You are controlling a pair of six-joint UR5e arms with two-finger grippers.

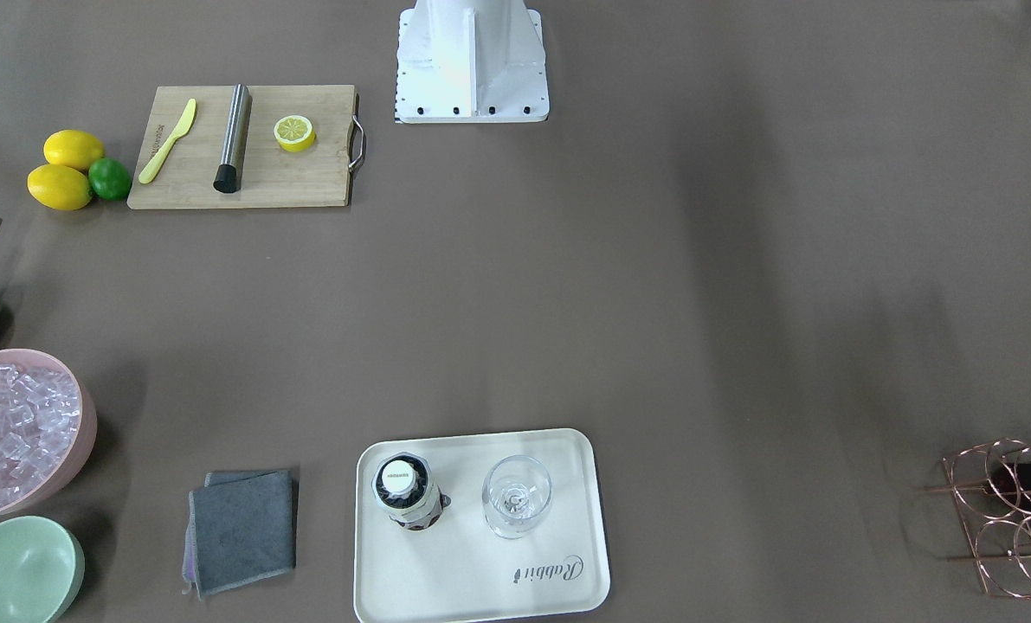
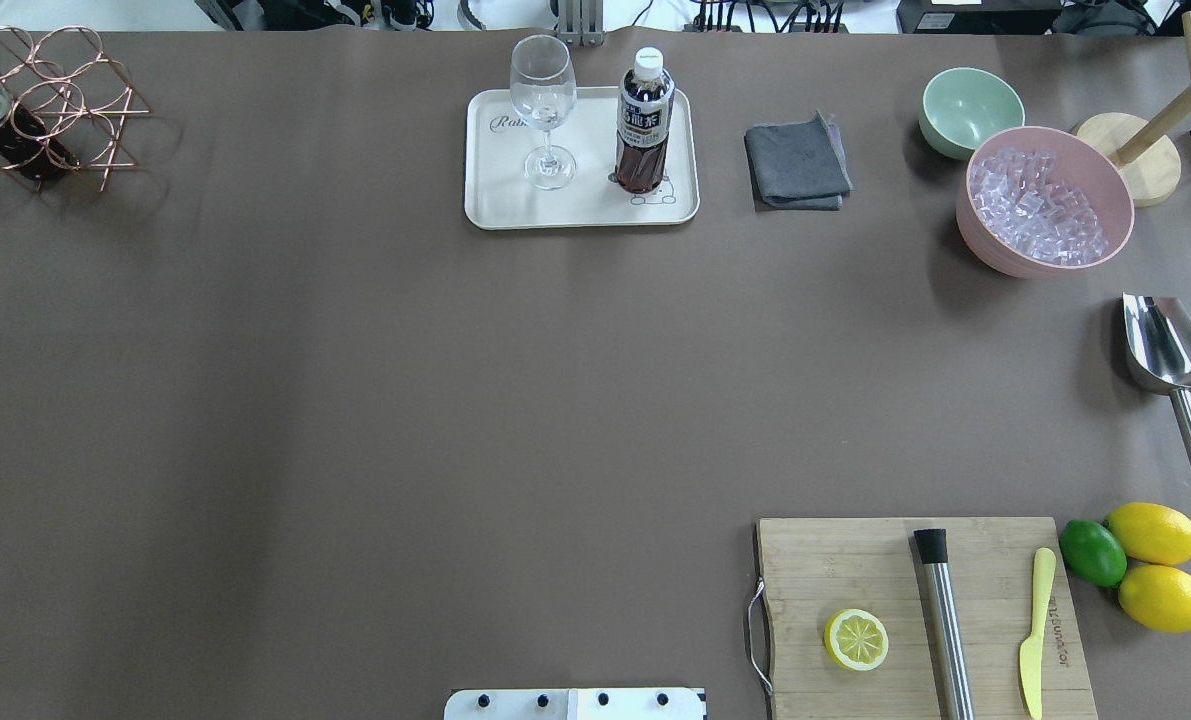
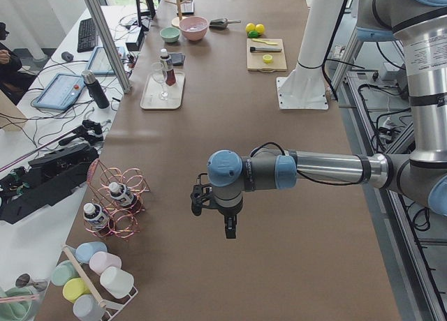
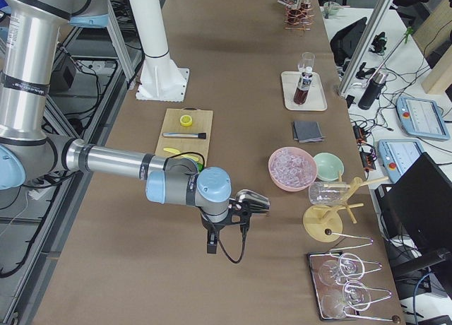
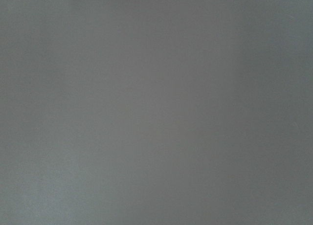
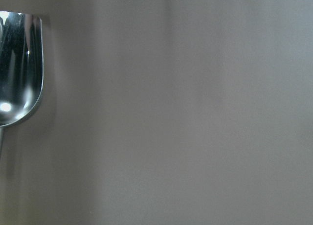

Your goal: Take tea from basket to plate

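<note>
Only thing I can properly read is cursive "Rabbit" on the cream tray [image 1: 463,575], far middle of the table. The tea bottle [image 2: 643,120] has big white Chinese characters on its label, too small to make out. The cutting board has tiny print, unreadable.

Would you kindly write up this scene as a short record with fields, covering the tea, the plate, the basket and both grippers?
Tea: stands upright on the plate, beside the wine glass, not touching it.
Basket: at the table's left end, two similar bottles in it.
Left gripper: over bare table, away from basket and plate; open or shut cannot be told.
Right gripper: near the metal scoop; open or shut cannot be told.
</note>
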